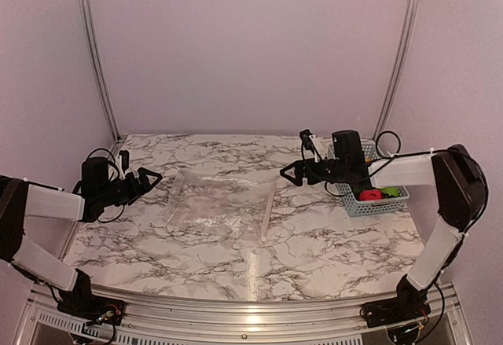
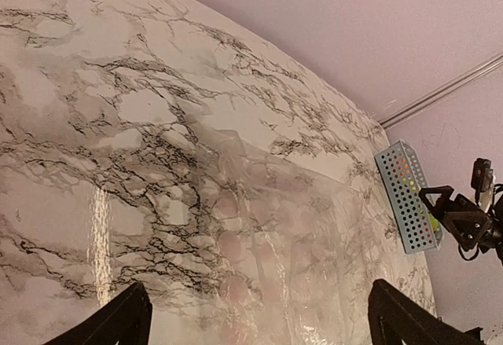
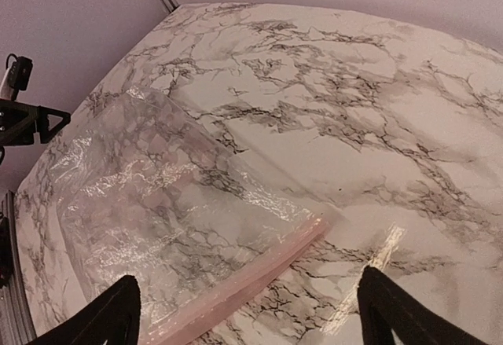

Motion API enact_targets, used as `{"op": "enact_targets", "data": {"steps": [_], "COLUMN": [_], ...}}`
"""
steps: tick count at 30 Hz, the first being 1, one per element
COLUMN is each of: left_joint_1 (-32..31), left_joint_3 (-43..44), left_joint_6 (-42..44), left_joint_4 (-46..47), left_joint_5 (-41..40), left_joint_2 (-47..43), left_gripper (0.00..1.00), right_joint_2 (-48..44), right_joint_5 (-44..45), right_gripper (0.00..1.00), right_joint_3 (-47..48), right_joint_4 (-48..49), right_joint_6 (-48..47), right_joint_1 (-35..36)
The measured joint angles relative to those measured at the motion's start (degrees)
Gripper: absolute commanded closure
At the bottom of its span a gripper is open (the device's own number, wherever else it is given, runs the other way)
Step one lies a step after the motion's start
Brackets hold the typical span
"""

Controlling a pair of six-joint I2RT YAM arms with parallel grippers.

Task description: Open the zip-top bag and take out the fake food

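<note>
The large, clear, crinkly zip-top bag (image 1: 218,203) lies flat at the middle of the marble-patterned bench (image 1: 330,243) and appears empty. The small plastic fake food (image 1: 369,195) sits in the light blue slotted basket (image 1: 368,207) at right. Left gripper (image 1: 152,181) and right gripper (image 1: 289,175) flank the bag, each with fingers apart and holding nothing. The pink zip strip (image 3: 251,274) runs near-to-far along the bag's right edge, nearer the right gripper

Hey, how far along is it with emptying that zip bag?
Looks finished. Done: the zip-top bag lies flat and looks empty; red and green fake food sits in the blue basket. In hand: nothing, the left gripper and right gripper hang open, clear of the bag. Left: nothing visible.
</note>
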Motion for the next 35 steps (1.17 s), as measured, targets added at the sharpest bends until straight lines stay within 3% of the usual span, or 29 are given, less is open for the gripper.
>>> {"op": "enact_targets", "data": {"steps": [7, 15, 23, 35], "left_joint_1": [-1.66, -5.75, -11.19, -13.86], "left_joint_3": [1.27, 5.31, 5.42, 5.42], "left_joint_6": [5.27, 8.66, 10.6, 10.54], "left_joint_4": [-12.31, -25.11, -27.67, -25.99], "left_joint_5": [-5.49, -18.67, -25.73, -28.74], "left_joint_2": [-10.23, -17.38, -15.98, -11.13], "left_gripper": [0.01, 0.01, 0.01, 0.01], "right_joint_2": [-11.91, -24.83, -31.87, -32.39], "right_joint_5": [0.92, 4.35, 6.58, 7.93], "right_gripper": [0.01, 0.01, 0.01, 0.01], "right_joint_3": [-9.7, -21.18, -34.03, -37.77], "right_joint_4": [2.16, 7.37, 14.51, 18.82], "right_joint_6": [-0.28, 0.74, 3.82, 4.92], "right_joint_1": [0.02, 0.0, 0.0, 0.0]}}
